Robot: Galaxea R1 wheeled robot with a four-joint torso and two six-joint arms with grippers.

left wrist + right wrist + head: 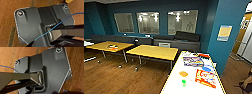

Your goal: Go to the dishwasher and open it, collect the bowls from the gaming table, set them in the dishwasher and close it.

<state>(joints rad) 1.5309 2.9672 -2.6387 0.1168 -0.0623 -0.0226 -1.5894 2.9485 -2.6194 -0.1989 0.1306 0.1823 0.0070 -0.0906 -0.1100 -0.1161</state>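
i can't tell whether my grippers are open or closed. the orange bowl [183, 73] and green bowl [184, 81] sit on the white table [174, 85] at one o'clock; approaching squarely should ease reaching.

Teal room, yellow tables, brown wood floor

The gaming table [175, 83] has a white top with a yellowish edge; on it lie an orange bowl [183, 73] and a bright green bowl [184, 81], a board-game box [192, 61] in blue and purple, another box [205, 78] in red, orange and white, and a small blue piece [206, 69]. Two other tables [154, 52] are yellow-topped — one carries something white and red [112, 46]. The walls [229, 15] are deep teal, the sofas [184, 40] dark grey, the poster [224, 32] pale yellow with a blue band. The floor [111, 77] is warm brown planked wood — over it, in the left wrist view, runs a thin blue cable [56, 26].
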